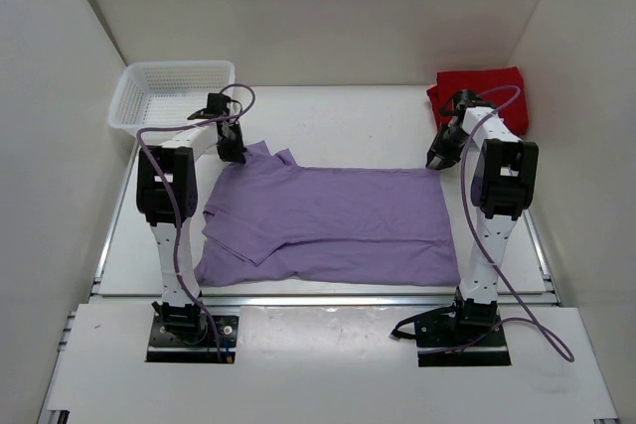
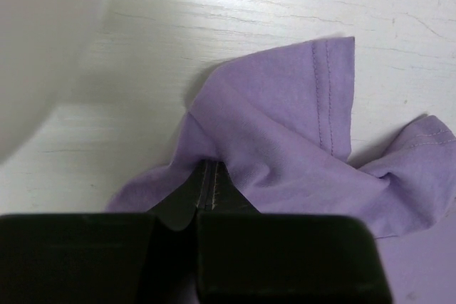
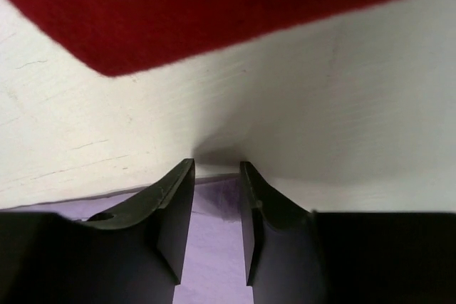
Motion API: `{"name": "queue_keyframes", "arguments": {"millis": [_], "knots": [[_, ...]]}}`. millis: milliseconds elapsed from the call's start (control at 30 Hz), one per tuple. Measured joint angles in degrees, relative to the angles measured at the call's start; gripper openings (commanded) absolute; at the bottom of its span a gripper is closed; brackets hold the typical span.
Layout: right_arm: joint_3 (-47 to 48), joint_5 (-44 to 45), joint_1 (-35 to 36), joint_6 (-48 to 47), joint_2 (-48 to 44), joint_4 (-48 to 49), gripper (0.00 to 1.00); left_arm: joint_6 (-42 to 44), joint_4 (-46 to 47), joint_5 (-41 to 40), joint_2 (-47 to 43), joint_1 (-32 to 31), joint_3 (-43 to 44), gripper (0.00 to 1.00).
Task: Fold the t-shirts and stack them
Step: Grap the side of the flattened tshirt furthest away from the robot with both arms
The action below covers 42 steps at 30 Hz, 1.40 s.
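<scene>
The soft, floppy purple t-shirt (image 1: 333, 220) lies flat on the bench (image 1: 338, 116) — my left end effector (image 1: 231, 146) pinches one far corner, my right end effector (image 3: 216, 176) waits, jaws apart, over the other far corner — a good grab spot.

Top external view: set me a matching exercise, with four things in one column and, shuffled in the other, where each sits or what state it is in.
Things:
1. lavender t-shirt
2. red t-shirt
3. white mesh basket
4. left gripper

Places or states:
A. far left corner of the table
B. shut on a far corner of purple cloth
C. spread out at the centre of the table
D. folded at the far right corner

Pairs: 1-C, 2-D, 3-A, 4-B.
</scene>
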Motion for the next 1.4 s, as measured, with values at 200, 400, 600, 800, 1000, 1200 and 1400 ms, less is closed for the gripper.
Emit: {"name": "queue_keyframes", "arguments": {"millis": [200, 400, 600, 800, 1000, 1200, 1400], "knots": [[0.0, 3.1, 0.0, -0.8, -0.3, -1.2, 0.31, -0.3, 0.1, 0.2, -0.3, 0.0, -0.5, 0.00], [-0.2, 5.6, 0.0, -1.9, -0.5, -2.5, 0.30, -0.3, 0.1, 0.2, -0.6, 0.0, -1.0, 0.00], [-0.6, 3.9, 0.1, -2.9, -0.6, -2.6, 0.01, -0.4, 0.0, 0.2, -0.8, 0.0, -1.2, 0.00], [-0.5, 1.8, 0.0, -2.9, -0.6, -2.8, 0.00, -0.4, -0.5, 1.1, -1.9, 0.5, -1.4, 0.00], [-0.3, -0.2, -0.6, -3.1, -2.4, -2.8, 0.00, -0.7, -0.2, 2.9, -9.0, 2.6, -5.4, 0.00], [-4.8, -1.6, -1.3, -3.3, -9.7, -1.2, 0.01, -0.8, 0.9, 4.2, -17.7, 3.2, -12.9, 0.00], [-11.2, -2.9, -1.6, -3.7, -14.0, 0.9, 0.00, -0.3, 1.9, 2.5, -16.8, 1.7, -14.3, 0.47]]}}
